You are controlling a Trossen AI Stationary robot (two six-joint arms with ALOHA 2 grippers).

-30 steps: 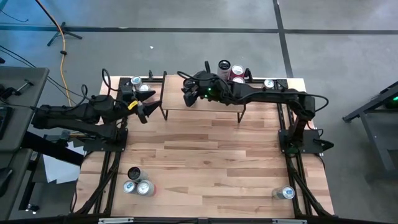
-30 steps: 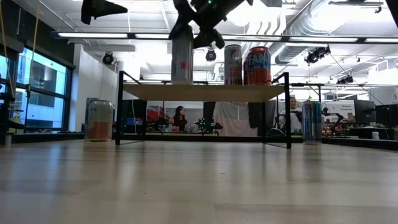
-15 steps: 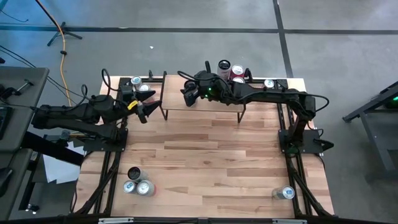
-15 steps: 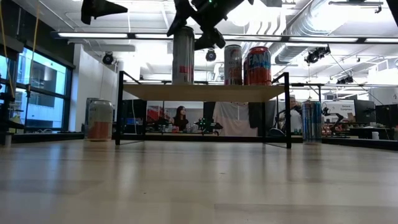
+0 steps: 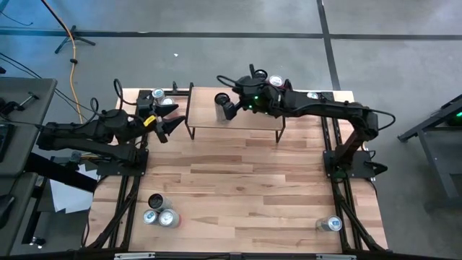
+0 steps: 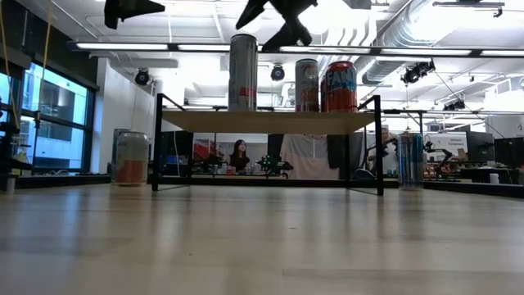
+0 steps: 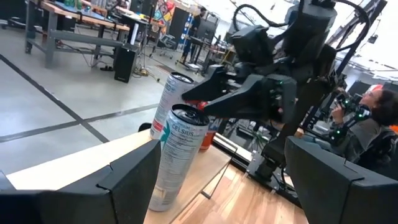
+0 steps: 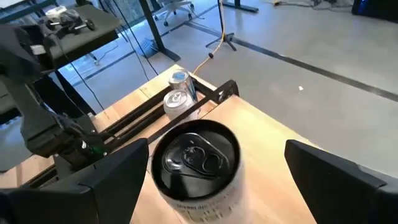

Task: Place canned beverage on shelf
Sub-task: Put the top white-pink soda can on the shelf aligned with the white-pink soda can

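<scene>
The right gripper (image 5: pixel 229 108) hangs above the shelf (image 5: pixel 249 123) with its fingers (image 8: pixel 112 177) spread wide, holding nothing; the tall silver can (image 6: pixel 242 72) stands upright on the shelf top, just below and between those fingers, free of them. Three more cans (image 6: pixel 326 85) stand on the shelf's far end. The left gripper (image 5: pixel 167 124) waits beside the shelf's other end, fingers apart and empty.

Three cans (image 5: pixel 159 214) cluster near the table's front left corner, and a lone can (image 5: pixel 333 224) stands at the front right. A yellow cable (image 5: pixel 73 68) trails over the grey floor (image 5: pixel 404 58). A seated person (image 6: pixel 239 153) shows beyond the table
</scene>
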